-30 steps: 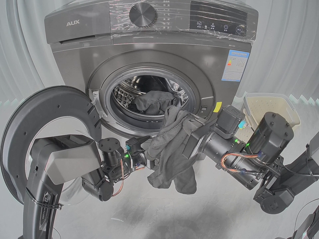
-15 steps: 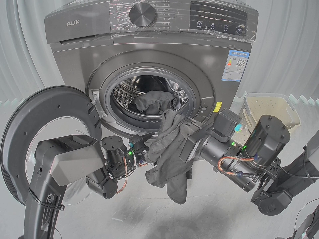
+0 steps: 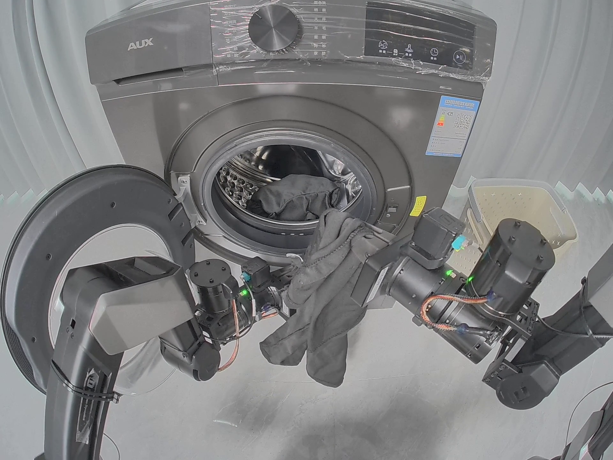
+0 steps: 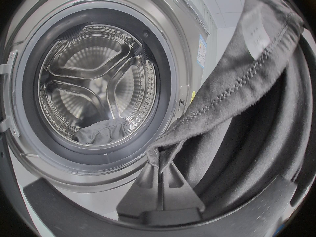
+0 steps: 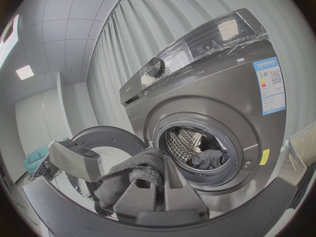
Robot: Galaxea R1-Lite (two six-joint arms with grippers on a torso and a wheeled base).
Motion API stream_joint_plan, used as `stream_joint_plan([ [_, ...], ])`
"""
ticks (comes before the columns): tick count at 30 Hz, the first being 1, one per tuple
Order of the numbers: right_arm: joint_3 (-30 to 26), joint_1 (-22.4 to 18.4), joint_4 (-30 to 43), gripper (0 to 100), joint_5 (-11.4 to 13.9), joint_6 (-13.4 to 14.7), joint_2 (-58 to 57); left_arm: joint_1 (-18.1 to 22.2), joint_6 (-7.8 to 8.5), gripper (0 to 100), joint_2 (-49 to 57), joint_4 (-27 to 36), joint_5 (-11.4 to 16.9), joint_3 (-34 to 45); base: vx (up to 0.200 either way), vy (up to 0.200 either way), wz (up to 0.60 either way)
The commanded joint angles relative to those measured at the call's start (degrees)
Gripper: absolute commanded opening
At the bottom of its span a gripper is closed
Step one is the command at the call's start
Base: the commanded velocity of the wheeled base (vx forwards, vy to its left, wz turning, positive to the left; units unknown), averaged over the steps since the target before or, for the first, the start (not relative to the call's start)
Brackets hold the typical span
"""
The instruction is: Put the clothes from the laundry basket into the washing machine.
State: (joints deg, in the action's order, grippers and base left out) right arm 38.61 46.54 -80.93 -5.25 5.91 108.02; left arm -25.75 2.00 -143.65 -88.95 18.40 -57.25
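Grey curtains back the washing machine (image 3: pixel 287 97), whose open drum (image 3: pixel 236 183) lies just behind and above the dark garment (image 3: pixel 325 295). Left tool (image 4: pixel 159 167) and right tool (image 5: pixel 158 178) both clamp it. Its length hangs floorward, the right tool nearer the drum's mouth, so it likely needs lifting inward.

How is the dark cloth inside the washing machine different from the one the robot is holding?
The inside cloth lies bunched in the washing machine; the held cloth hangs outside, in front of its opening. Nothing touches the inside cloth; the left gripper and right gripper pinch the held cloth. The inside cloth looks darker, the held cloth greyer. Both are soft and crumpled.
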Motion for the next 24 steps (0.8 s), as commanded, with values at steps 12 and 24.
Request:
stream_joint_plan([
  [12, -0.4, -6.1, -0.3, 0, 1.7, 0.5, 2.9, 1.4, -0.07, 0, 24.8, -0.3, 0.5, 23.3, 0.000, 0.000, 0.00],
  [24, -1.6, -7.3, -7.7, 0, 3.2, 3.7, 7.2, 4.6, 0.29, 0, 40.7, -0.2, 1.8, 37.6, 0.000, 0.000, 0.00],
])
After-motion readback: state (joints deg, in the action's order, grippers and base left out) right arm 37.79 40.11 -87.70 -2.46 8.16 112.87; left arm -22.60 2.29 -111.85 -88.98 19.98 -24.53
